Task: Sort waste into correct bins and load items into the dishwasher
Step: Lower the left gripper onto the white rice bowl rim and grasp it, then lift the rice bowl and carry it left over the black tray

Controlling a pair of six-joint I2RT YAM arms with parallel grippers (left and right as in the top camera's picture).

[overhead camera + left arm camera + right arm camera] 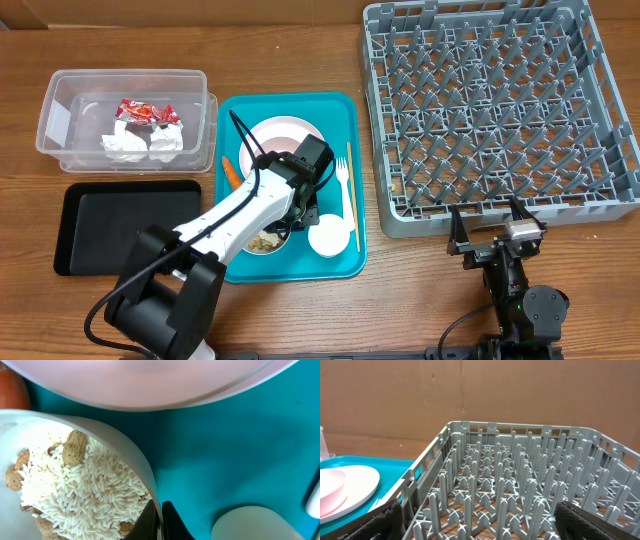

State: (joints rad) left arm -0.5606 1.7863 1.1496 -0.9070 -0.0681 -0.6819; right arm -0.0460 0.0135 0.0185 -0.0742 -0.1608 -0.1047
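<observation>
My left gripper (291, 214) is shut on the rim of a white bowl (262, 241) of rice and beige scraps on the teal tray (340, 110). In the left wrist view the fingers (161, 521) pinch the bowl wall (135, 460) from both sides. The pink plate (283, 135), orange carrot (230, 172), white cup (329, 237), white fork (344, 190) and wooden stick (353, 215) lie on the same tray. The clear tub (58, 110) holds white napkins (140, 145) and a red wrapper (145, 112). My right gripper (490, 218) is open and empty at the front edge of the grey rack (500, 110).
The black tray (110, 225) lies left of the teal tray, below the clear tub. The left arm stretches from the front left over the teal tray. In the right wrist view the rack (520, 485) fills the front and the plate (350, 480) shows at left.
</observation>
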